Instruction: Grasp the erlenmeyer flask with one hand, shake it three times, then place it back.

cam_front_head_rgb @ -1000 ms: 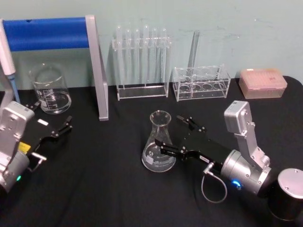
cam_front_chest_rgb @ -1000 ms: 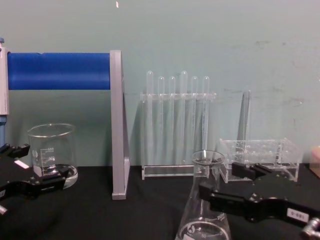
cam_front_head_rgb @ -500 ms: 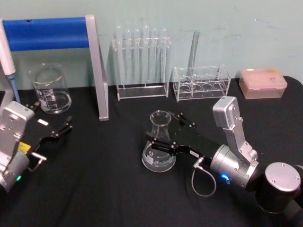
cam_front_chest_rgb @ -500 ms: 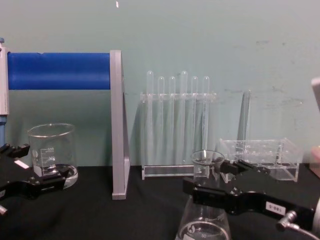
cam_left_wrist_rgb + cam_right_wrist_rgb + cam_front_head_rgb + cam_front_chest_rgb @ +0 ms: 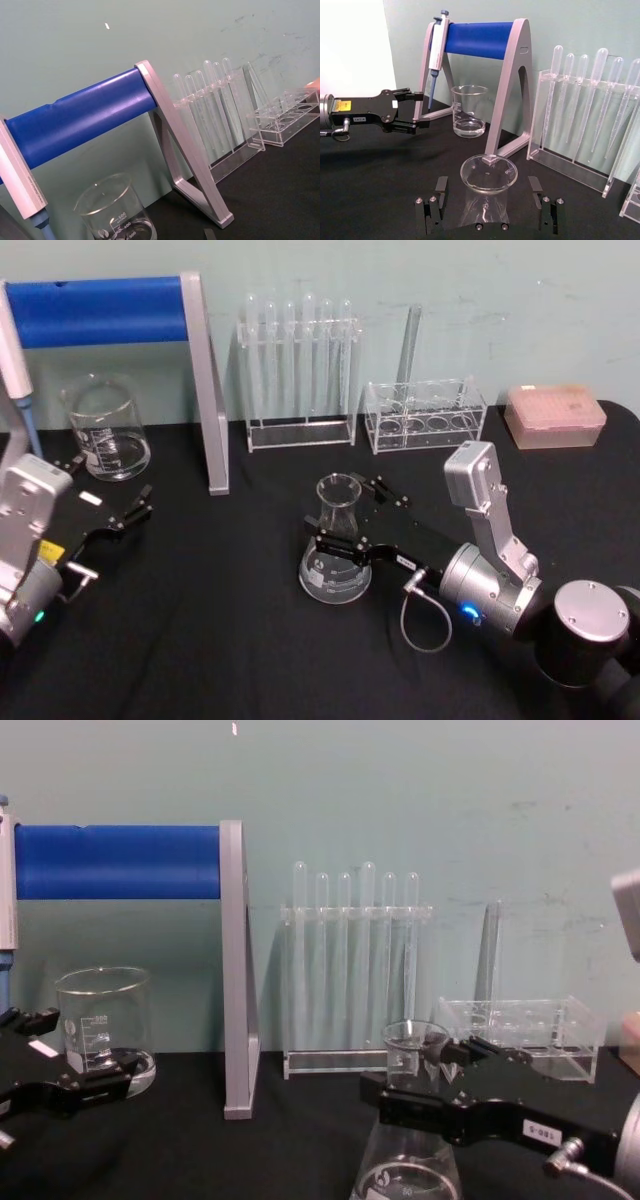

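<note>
Black cloth covers the table [image 5: 250, 640] with a teal wall behind it, so a pretty standard lab-bench setup. The erlenmeyer flask [image 5: 334, 578] is standing upright on the cloth around mid-table, out in front of the tall test tube rack [image 5: 300, 370] and well apart from it. The right gripper [image 5: 340, 512] reaches in from the right side with its jaws spread wide, one on each side of the flask, about where the neck meets the cone. In the right wrist view you can see a bare gap between the glass and each of the fingers [image 5: 437, 210], so nothing is clamped, it's just straddling the thing. From the chest view the near finger crosses in front of the flask just under the neck. The left gripper [image 5: 107, 483] is parked over on the left near the beaker [image 5: 105, 430], jaws apart too and holding nothing. Behind the beaker is a stand with a blue bar [image 5: 100, 310] and a pipette [image 5: 14, 360] hanging off its left end. At the back right sit a low clear rack [image 5: 425, 420] and a pink box [image 5: 555, 415].
</note>
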Motion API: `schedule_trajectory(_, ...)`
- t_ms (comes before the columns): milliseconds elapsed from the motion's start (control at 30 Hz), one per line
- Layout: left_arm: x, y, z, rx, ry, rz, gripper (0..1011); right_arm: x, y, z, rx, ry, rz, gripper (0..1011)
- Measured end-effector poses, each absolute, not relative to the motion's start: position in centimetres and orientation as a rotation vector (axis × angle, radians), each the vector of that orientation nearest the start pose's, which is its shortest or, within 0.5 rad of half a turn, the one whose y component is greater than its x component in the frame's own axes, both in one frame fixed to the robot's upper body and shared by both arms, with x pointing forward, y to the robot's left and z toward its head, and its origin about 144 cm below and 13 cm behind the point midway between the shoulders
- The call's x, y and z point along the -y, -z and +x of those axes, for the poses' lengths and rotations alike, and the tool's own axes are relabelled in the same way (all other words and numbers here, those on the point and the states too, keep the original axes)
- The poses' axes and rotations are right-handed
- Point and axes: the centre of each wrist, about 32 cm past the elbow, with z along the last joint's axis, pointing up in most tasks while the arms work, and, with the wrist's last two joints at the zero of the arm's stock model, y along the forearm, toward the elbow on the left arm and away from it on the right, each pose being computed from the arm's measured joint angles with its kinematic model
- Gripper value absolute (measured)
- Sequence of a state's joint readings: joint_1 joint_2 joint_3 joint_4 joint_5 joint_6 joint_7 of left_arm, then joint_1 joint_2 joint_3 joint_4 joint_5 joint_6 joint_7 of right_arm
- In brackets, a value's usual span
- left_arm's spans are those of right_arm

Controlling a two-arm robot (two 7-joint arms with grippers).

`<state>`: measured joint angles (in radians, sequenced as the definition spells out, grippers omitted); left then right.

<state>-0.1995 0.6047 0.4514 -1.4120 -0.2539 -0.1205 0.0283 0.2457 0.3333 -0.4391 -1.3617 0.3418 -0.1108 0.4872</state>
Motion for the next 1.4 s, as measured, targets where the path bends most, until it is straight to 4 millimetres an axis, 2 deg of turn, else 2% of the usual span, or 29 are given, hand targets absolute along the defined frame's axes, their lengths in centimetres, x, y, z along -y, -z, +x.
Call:
schedule_trajectory(400,-30.97,-113.98,48.86,0.285,-1.248,0.304,1001,21.87,-113.51,50.60,0.044,0.745,-0.044,981)
schedule_trajectory(700,-30.97,-113.98,48.86,0.285,-1.248,0.304,1001,21.89,-113.51,50.58,0.044,0.745,-0.044,750)
schedule_trajectory(733,-30.97,-113.98,48.86,0.285,-1.248,0.304,1001,21.89,-113.51,50.58,0.044,0.745,-0.044,750)
schedule_trajectory(767,-30.97,-113.98,48.86,0.285,-1.248,0.304,1001,21.89,-113.51,50.58,0.044,0.746,-0.044,693)
schedule_trajectory(933,-30.97,-113.98,48.86,0.285,-1.248,0.305,1001,21.89,-113.51,50.58,0.043,0.746,-0.044,553)
schedule_trajectory(1000,-30.97,-113.98,48.86,0.285,-1.248,0.304,1001,21.88,-113.51,50.58,0.043,0.746,-0.043,463)
schedule_trajectory(1400,-30.97,-113.98,48.86,0.285,-1.248,0.304,1001,21.96,-113.74,50.49,0.047,0.756,-0.041,449)
